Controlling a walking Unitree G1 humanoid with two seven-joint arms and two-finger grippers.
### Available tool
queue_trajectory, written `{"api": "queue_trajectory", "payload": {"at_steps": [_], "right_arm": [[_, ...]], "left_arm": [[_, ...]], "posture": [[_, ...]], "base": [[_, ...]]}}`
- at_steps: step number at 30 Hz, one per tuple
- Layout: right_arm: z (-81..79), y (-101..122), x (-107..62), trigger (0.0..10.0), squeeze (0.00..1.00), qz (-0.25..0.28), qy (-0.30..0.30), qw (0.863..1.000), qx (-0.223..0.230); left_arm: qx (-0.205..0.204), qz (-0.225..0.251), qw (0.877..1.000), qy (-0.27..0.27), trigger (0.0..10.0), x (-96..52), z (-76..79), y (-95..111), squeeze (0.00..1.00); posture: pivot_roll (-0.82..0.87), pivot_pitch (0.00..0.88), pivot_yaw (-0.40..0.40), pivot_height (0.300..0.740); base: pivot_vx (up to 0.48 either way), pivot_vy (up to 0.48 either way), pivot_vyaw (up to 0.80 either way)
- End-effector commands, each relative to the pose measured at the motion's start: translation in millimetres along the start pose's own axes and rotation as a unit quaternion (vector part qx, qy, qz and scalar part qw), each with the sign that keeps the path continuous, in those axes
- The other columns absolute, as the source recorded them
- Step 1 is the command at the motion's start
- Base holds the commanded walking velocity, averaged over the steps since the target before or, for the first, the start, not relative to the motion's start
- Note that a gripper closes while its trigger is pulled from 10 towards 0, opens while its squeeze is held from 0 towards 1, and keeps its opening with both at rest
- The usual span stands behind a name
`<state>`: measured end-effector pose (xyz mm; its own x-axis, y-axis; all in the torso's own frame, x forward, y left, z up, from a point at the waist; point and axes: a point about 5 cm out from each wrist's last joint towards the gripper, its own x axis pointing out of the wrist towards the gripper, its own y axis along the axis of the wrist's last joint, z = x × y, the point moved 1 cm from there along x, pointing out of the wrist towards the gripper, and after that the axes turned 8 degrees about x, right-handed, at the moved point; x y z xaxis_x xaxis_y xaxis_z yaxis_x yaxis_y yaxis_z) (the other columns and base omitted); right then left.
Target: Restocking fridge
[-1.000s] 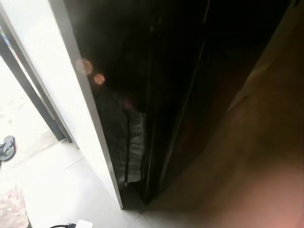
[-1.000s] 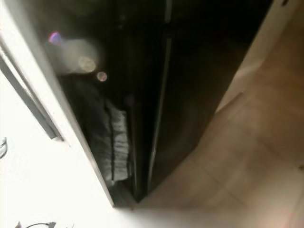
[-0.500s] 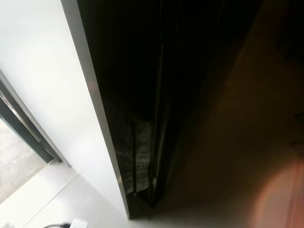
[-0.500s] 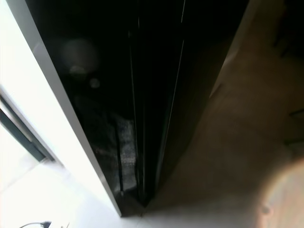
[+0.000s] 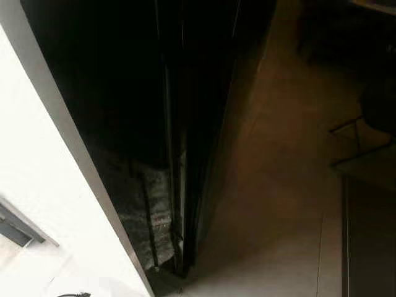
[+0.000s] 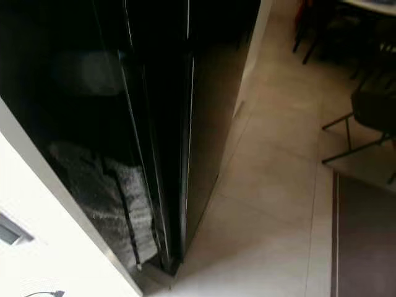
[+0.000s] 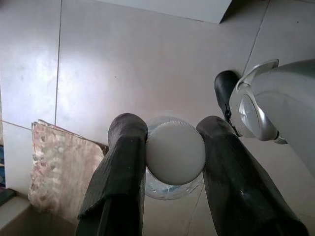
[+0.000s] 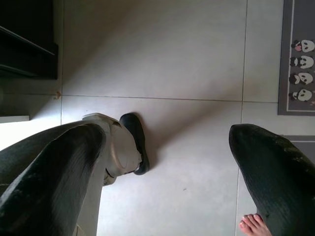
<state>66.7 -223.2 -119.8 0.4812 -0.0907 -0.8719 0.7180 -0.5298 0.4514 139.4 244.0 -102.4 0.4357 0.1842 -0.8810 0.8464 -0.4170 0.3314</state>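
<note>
While your left gripper clamps the white-capped bottle above pale floor tiles, the right gripper hangs spread, empty. Your head view has swung right along the black fridge since a second ago: approach underway, nothing stocked. Beyond the fridge: chairs.

The left gripper clamps a white-capped bottle, while the right gripper hangs with fingers spread wide.

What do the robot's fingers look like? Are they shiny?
Each gripper has two long, thick black fingers with rounded tips and a dull, slightly scuffed surface, not shiny. The right gripper's fingers look the same: fat, dark and matte.
</note>
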Motion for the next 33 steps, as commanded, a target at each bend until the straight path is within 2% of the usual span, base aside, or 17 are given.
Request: {"api": "queue_trajectory", "payload": {"at_steps": [1,7,20,23,29,33], "right_arm": [[5.7,-4.5,-2.7,10.0,0.0,-0.004,-0.009,1.0,0.008],[5.4,-4.9,-2.6,10.0,0.0,-0.005,-0.009,1.0,0.011],[4.1,-5.0,-2.6,10.0,0.0,0.004,-0.011,1.0,0.024],[4.1,-4.8,-2.7,10.0,0.0,0.011,-0.015,0.999,0.04],[2.1,-2.1,-2.7,10.0,0.0,0.031,-0.009,0.998,0.057],[2.0,1.7,-3.1,10.0,0.0,0.049,-0.009,0.998,0.047]], "left_arm": [[-0.005,-0.012,1.0,-0.003,10.0,-1.0,-0.3,-7.6,0.0],[-0.007,-0.013,1.0,-0.002,10.0,-0.9,-1.2,-7.4,0.0],[-0.002,-0.011,1.0,0.0,10.0,-1.0,-6.8,-7.4,0.0],[0.002,-0.011,1.0,-0.001,10.0,-1.1,-7.2,-7.5,0.0],[0.01,-0.01,1.0,-0.001,10.0,-0.9,-8.4,-6.5,0.0],[0.014,-0.008,1.0,-0.001,10.0,-1.0,-8.9,-6.2,0.0]], "posture": [[0.16,0.045,-0.033,0.74],[0.16,0.047,-0.032,0.74],[0.14,0.05,-0.019,0.74],[0.13,0.052,-0.013,0.74],[0.12,0.053,-0.002,0.74],[0.11,0.052,0.001,0.74]], "base": [[0.0,0.0,0.0],[0.0,0.0,0.0],[0.0,0.373,0.0],[0.0,0.338,0.0],[0.0,0.0,0.0],[0.0,0.0,0.0]]}}
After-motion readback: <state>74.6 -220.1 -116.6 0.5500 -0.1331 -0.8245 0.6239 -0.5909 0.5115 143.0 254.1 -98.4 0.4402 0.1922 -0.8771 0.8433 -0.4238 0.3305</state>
